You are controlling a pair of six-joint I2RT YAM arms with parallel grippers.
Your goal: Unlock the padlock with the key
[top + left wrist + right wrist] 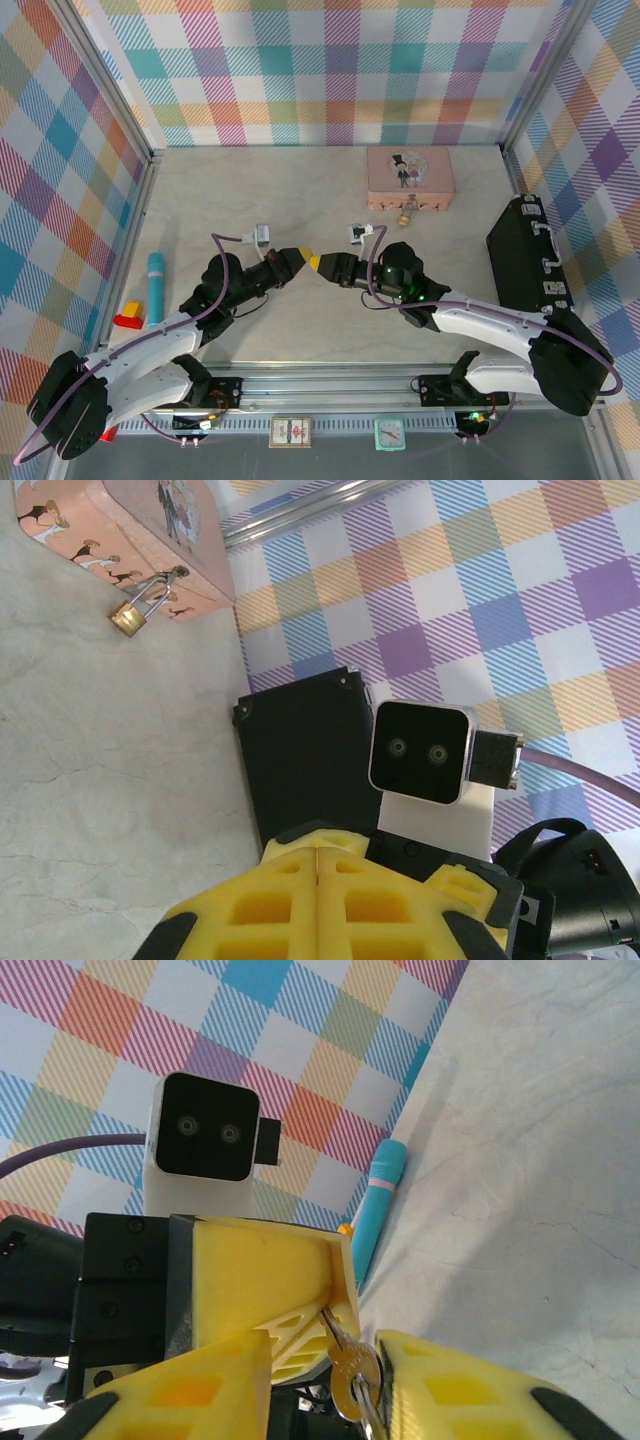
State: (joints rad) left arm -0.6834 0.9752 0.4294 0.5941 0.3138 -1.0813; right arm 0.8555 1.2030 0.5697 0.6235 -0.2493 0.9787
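Observation:
The key [352, 1372] is a small silver one with a round head and a ring through it. My left gripper [298, 254] is shut on its blade; the pads [300, 880] press together with a thin metal edge between them. My right gripper [318, 263] meets it tip to tip over the middle of the table. The right jaws [325, 1352] stand apart around the key's head, which lies against one finger [440, 1385] with a gap to the other. The tiny brass padlock [407, 213] [127, 619] hangs from the front of the pink tin [410, 172] at the back right.
A black case [525, 255] [300, 760] lies along the right wall. A turquoise pen [156, 285] [380, 1210] and small red and yellow bricks [130, 315] lie at the left. Plaid walls close in the table on three sides.

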